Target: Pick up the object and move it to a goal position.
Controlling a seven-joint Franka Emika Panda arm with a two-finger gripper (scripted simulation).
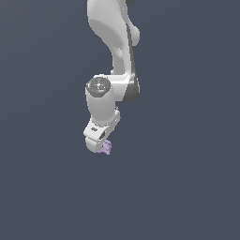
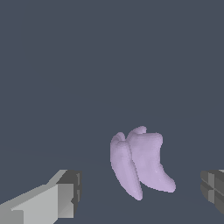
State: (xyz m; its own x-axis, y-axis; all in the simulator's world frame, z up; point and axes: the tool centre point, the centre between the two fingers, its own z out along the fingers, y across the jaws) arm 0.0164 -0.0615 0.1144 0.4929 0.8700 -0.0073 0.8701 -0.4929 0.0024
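The object (image 2: 141, 162) is a small pale lilac lump with two curved, claw-like lobes. In the wrist view it lies between my two fingers, with a clear gap on each side. The gripper (image 2: 140, 189) is open: one finger (image 2: 65, 197) is on one side and the other finger (image 2: 213, 187) is at the frame edge. In the exterior view the white arm hangs down from the top, and the gripper (image 1: 101, 148) is above the object (image 1: 107, 148), which peeks out beside the hand. I cannot tell whether the object rests on the ground.
A plain dark grey-blue surface (image 1: 187, 187) fills both views. No other objects, edges or goal marker show.
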